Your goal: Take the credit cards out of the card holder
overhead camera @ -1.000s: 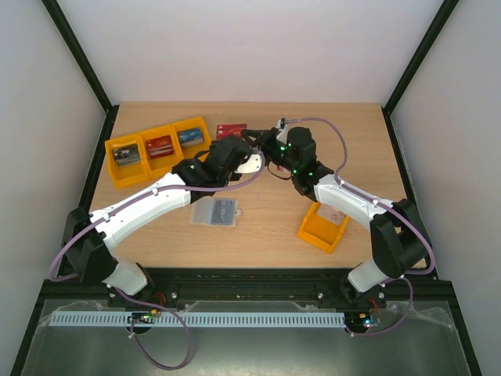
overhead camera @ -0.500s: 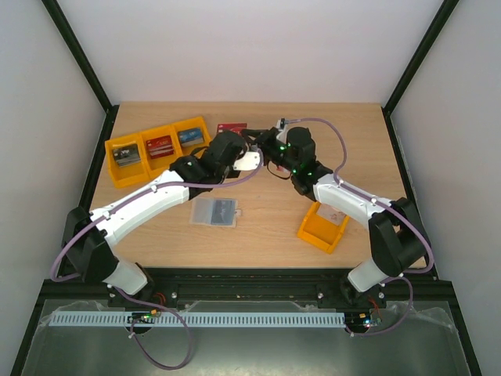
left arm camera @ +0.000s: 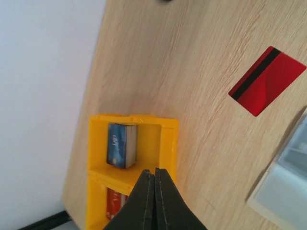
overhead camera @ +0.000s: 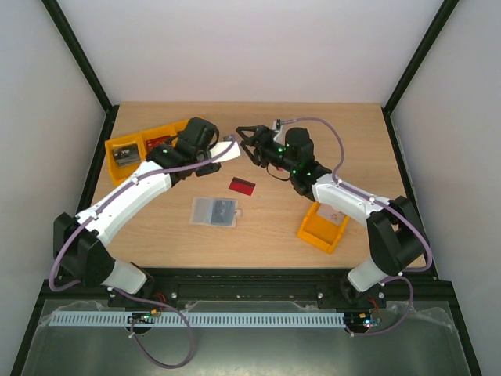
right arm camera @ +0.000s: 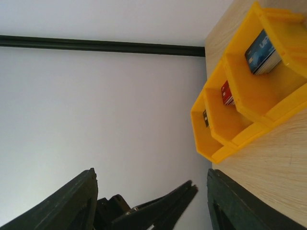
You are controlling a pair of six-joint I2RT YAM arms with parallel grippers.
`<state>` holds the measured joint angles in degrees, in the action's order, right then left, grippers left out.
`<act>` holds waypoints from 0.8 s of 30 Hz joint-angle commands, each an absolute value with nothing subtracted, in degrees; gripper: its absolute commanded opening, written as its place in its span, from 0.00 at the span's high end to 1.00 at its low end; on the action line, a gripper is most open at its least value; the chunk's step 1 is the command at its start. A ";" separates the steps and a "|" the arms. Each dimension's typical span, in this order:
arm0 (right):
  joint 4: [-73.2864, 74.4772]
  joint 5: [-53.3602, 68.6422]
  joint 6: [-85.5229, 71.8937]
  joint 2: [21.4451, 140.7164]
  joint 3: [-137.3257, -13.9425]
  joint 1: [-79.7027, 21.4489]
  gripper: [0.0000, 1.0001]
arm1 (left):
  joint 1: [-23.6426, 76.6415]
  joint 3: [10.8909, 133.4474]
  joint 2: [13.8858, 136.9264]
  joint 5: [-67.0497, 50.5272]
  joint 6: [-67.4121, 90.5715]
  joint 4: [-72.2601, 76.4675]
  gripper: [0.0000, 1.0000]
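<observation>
The card holder (overhead camera: 214,211) lies flat on the table, cream with clear sleeves, and its corner shows in the left wrist view (left arm camera: 288,182). A dark red card (overhead camera: 242,185) (left arm camera: 266,81) lies loose on the wood just behind it. My left gripper (overhead camera: 232,143) (left arm camera: 154,170) hangs above the table by the bins with its fingers pressed together. It holds no card. My right gripper (overhead camera: 247,142) (right arm camera: 151,172) faces it, open and empty, a short gap away.
A three-part orange-yellow bin (overhead camera: 129,168) (left arm camera: 168,139) (right arm camera: 230,143) at the back left holds stacks of cards, blue, red and dark. A single orange-yellow bin (overhead camera: 309,233) stands at the front right under the right arm. Walls close in the table on three sides.
The right gripper has opened. The left gripper shut, then drew back left with nothing held. The red card is no longer held up in the right gripper; one now lies mid-table.
</observation>
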<state>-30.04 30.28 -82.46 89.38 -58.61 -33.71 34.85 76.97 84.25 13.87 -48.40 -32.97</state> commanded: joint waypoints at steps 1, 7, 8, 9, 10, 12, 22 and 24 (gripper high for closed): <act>-26.19 29.82 -75.21 88.71 -58.97 -32.32 0.38 | 29.71 75.24 83.22 2.60 -40.95 -35.95 0.98; 11.31 14.92 -43.10 92.28 -71.57 -32.26 0.36 | 23.47 70.10 87.30 -8.99 -22.87 -32.38 0.72; 13.03 13.54 -41.61 92.69 -70.86 -32.38 0.37 | 23.01 69.37 88.59 -10.99 -19.64 -31.46 0.67; 14.65 11.73 -39.84 93.20 -70.26 -32.78 0.39 | 22.87 69.12 90.19 -12.62 -16.84 -30.83 0.62; 16.42 9.49 -37.44 94.12 -70.06 -33.76 0.39 | 22.80 69.21 91.90 -14.19 -13.54 -30.16 0.58; 20.49 5.90 -33.41 97.35 -71.08 -35.88 0.39 | 22.70 69.41 95.35 -16.45 -8.83 -28.53 0.55; 36.73 1.95 -11.84 121.60 -91.17 -40.96 0.21 | 18.81 67.47 96.90 -15.29 -5.94 -29.20 0.38; 38.09 0.93 -10.36 124.14 -94.42 -41.34 0.21 | 18.32 64.93 94.10 -15.00 -6.57 -27.95 0.34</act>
<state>29.87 6.76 -17.74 121.67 -87.50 -41.36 19.64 68.77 99.98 -14.52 -7.38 -29.30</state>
